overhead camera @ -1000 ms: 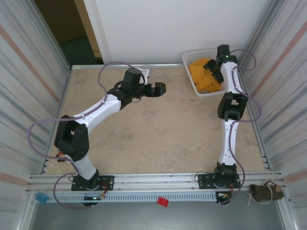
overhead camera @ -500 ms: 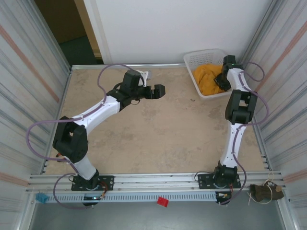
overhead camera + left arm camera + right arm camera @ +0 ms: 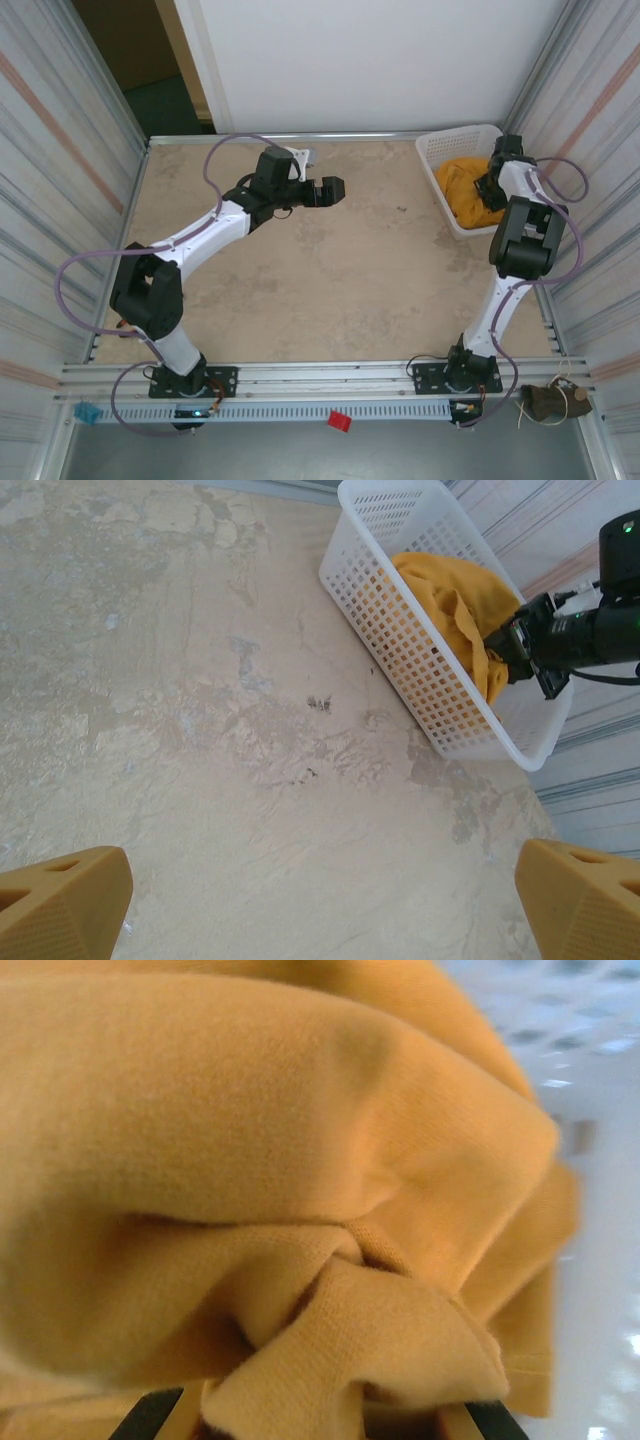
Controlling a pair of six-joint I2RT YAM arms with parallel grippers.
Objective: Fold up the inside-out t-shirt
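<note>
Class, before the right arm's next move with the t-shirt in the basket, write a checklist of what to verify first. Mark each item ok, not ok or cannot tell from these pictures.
1. Right gripper shut on the t-shirt: ok, cloth is bunched in its grip.
2. T-shirt out of the basket: not ok, it lies inside.
3. Left gripper open and apart from the cloth: ok.
4. Bare table to spread the shirt on: ok.
5. Grip takes a single layer: cannot tell.
</note>
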